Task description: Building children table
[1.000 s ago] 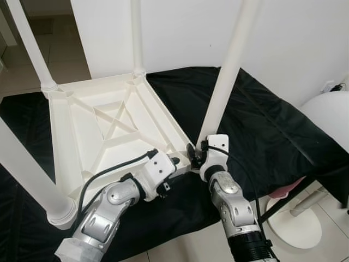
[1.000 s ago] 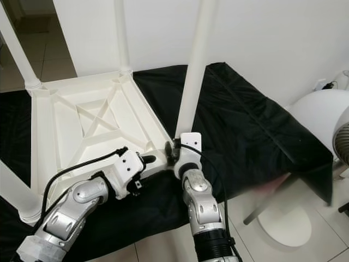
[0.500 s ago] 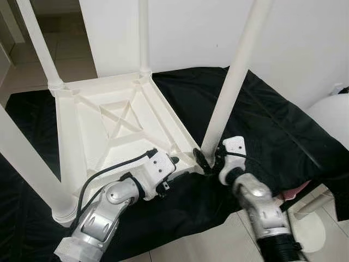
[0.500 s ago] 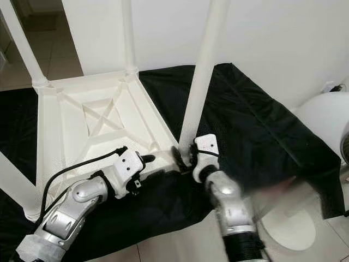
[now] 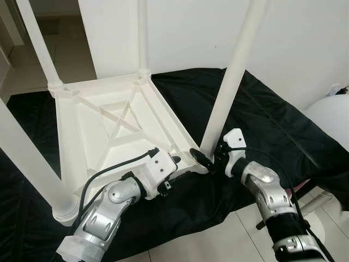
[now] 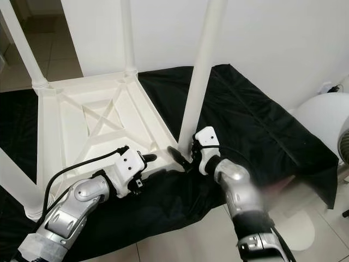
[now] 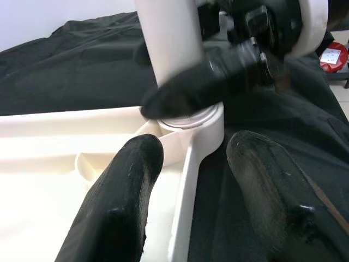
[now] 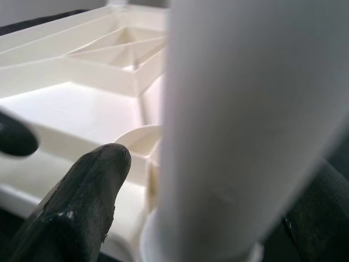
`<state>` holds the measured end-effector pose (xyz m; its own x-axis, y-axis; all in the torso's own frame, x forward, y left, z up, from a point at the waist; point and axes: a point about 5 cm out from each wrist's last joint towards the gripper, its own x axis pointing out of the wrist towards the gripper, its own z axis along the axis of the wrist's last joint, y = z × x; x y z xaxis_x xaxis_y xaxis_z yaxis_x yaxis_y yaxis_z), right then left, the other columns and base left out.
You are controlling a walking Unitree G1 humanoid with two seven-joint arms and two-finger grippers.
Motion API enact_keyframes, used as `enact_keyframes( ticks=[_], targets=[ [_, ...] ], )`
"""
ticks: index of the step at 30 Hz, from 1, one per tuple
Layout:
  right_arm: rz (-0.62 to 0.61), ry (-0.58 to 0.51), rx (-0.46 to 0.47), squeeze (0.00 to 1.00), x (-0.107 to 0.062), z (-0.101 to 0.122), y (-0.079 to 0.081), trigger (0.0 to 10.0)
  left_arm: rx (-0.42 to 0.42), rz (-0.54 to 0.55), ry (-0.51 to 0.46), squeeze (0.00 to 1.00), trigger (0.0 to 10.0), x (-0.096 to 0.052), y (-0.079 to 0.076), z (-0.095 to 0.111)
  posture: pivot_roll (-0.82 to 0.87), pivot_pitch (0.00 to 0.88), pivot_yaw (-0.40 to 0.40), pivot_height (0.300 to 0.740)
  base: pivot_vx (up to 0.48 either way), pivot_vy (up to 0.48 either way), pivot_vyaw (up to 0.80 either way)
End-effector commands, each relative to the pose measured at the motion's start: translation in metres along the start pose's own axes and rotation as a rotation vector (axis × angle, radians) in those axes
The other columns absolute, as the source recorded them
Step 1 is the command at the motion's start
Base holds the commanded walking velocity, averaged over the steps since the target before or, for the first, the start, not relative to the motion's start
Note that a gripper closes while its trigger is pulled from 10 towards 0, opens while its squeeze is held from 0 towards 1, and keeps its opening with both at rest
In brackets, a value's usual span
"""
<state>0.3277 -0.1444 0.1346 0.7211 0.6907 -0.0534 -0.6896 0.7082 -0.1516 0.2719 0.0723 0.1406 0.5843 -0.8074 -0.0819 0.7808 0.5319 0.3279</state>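
Lying upside down on a black cloth (image 5: 272,125), the white table (image 5: 109,125) has its ribbed underside facing up and its legs standing upward from the corners. The near-right leg (image 5: 232,82) rises from a round socket (image 7: 199,117) at the corner closest to both grippers.

The right gripper (image 5: 210,158) reaches that leg at its base, just above the socket. Its two black fingers stand apart with the leg between them: in the right wrist view one finger (image 8: 82,207) lies on the table side of the white shaft and the other (image 8: 322,218) shows on the cloth side. They are open around the leg, with a clear gap between the table-side finger and the shaft, though the close, blurred view does not fully settle whether the other touches.

The left gripper (image 5: 174,164) sits at the table's near edge, just beside the same corner and beside the right gripper. Its fingers are spread, and in the left wrist view the table's rim (image 7: 188,180) runs between them, one finger (image 7: 125,191) over the inside of the frame and the other (image 7: 267,185) over the cloth outside it. The socket and leg lie just beyond its fingertips, with a right-gripper finger crossing in front of the leg there.

The other three legs stand farther from both grippers: one (image 5: 143,35) at the far corner by the wall, one (image 5: 37,43) at the far left, and one (image 5: 30,164) at the near left, beside the left arm's elbow.
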Motion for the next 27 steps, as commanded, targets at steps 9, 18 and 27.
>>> enact_keyframes(
  ticks=[9, 18, 27],
  targets=[
    [0.136, 0.047, -0.06, 0.0, 0.011, -0.006, 0.004, 0.0, 0.006, 0.033, 0.024, 0.0, 10.0, -0.006, 0.003, -0.003, 0.0, 0.001, -0.047, 0.74, 0.0, 0.0, 0.0],
    [0.118, 0.047, -0.042, 0.0, 0.006, -0.009, -0.002, 10.0, 0.0, 0.036, 0.026, 0.0, 10.0, -0.007, 0.002, -0.004, -0.01, 0.013, -0.042, 0.74, 0.0, 0.0, 0.0],
    [-0.043, 0.049, 0.036, 0.0, 0.002, -0.014, 0.001, 10.0, 0.004, 0.02, 0.029, 0.0, 10.0, -0.007, 0.001, -0.004, -0.02, 0.023, -0.027, 0.74, 0.0, 0.0, 0.0]
  ],
)
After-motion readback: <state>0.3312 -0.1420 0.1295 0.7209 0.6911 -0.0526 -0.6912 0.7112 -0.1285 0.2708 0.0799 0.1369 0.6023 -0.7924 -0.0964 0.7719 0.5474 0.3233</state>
